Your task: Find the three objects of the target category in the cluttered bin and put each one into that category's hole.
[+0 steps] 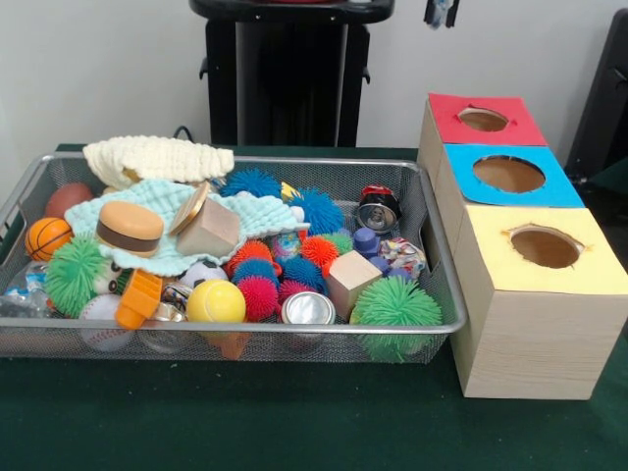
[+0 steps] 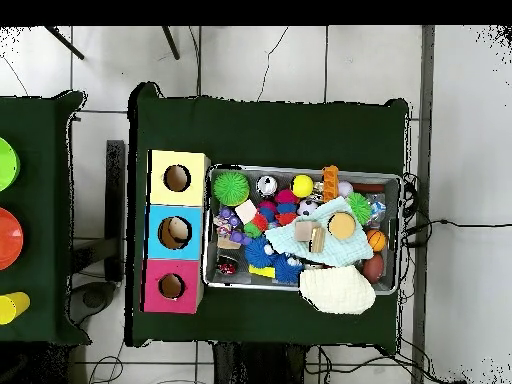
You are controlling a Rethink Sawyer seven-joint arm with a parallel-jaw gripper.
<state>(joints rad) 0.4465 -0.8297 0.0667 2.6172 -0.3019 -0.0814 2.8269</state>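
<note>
- The gripper is showing at the top edge of the front view, its fingers partly spread; the black pedestal [image 1: 291, 69] is standing at the table's far side in the front view.
- The cluttered bin [image 1: 444, 257] is sitting on the green table [image 1: 294, 422], touching or just beside three wooden boxes with holes: yellow-topped [image 1: 542, 257], blue-topped [image 1: 510, 177], red-topped [image 1: 486, 120].
- The front view is revealing a silver can [image 1: 307, 309], a wooden cube [image 1: 350, 279], a toy burger [image 1: 130, 227] on a mint cloth [image 1: 257, 218].
- The overhead view is showing a cream cloth [image 2: 337, 289] hanging over the bin's rim, plus coloured things [image 2: 8, 235] on a neighbouring table.
</note>
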